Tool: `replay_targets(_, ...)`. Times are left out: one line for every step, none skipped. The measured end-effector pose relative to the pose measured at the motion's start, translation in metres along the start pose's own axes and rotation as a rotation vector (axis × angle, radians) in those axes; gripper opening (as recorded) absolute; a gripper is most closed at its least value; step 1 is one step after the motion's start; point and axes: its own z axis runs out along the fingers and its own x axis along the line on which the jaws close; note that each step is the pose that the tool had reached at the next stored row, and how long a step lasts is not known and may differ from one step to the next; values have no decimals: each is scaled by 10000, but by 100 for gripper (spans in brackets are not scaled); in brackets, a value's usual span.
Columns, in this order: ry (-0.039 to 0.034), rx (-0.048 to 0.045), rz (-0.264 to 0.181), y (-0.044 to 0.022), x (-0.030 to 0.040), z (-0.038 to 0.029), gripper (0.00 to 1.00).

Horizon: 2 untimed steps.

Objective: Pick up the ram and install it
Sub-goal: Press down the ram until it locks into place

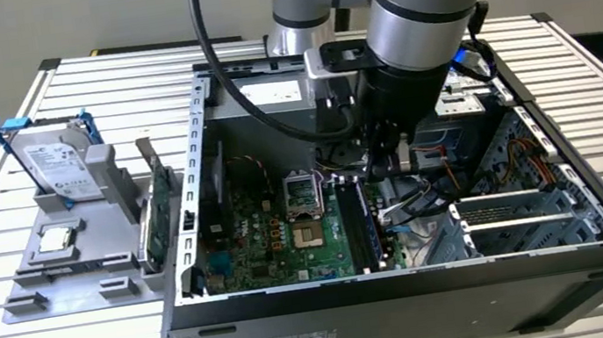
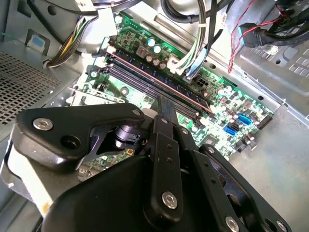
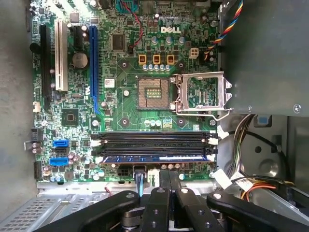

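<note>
Ram [image 3: 154, 158] sits in the motherboard's [image 3: 125, 104] slot nearest the end effector [image 3: 166, 181], whose fingers are closed and empty just above it. Risk: uneven downward pressure could leave one end unlatched or flex the board.

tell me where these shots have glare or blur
Exterior view: even light, bright sheen on the arm's silver tube; the open case interior is shadowed. Second wrist view: the gripper looms soft, close to the lens, the motherboard sharper. First wrist view: the ram looks crisp, without glare.
</note>
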Motion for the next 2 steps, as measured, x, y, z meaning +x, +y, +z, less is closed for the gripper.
replay_targets(0, 0, 0, 0, 0, 0, 0)
replay_targets(0, 0, 0, 0, 0, 0, 0)
